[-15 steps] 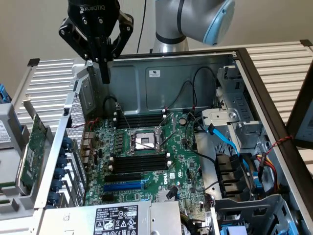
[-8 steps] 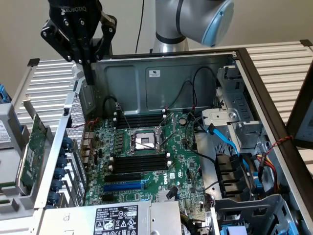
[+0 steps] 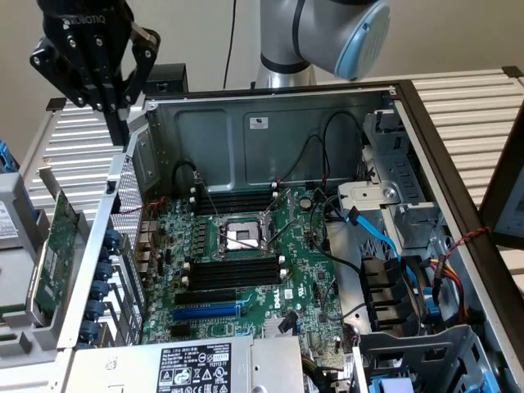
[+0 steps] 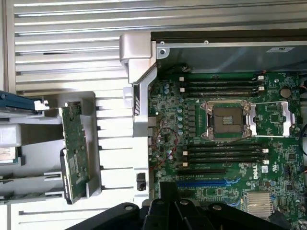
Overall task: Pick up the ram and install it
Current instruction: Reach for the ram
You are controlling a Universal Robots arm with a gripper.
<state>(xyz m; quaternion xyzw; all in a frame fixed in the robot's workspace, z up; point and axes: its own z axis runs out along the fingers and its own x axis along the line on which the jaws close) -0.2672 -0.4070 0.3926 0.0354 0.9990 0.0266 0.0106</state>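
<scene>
so here's the rig: the black two-finger gripper (image 3: pixel 117 119) on the silver arm hangs up high at the exterior view's left, over the corner of the open grey metal computer case (image 3: pixel 246 131). its fingers are clenched together and they aren't grasping the ram.

the green circuit board is an expansion card with a metal bracket. it's outside the case on the exterior view's left, standing on edge and leaning a bit in a grey plastic holder (image 3: pixel 41 332). it's below the gripper and well apart from it. the wrist view has the same card (image 4: pixel 75 148) in its holder, beside the case's perforated side wall.

inside the case the green motherboard (image 3: pixel 303 278) lies flat. there's a square cpu socket with a shiny metal frame (image 3: pixel 237 237) near its middle, and black memory slots with white end clips (image 3: pixel 237 274) sit just beside it, with another bank on the far side of the socket. a blue flat cable (image 3: pixel 381 237) runs across the drive cage on the exterior view's right.

everything rests on a grey slatted metal table (image 3: pixel 467 106).
</scene>
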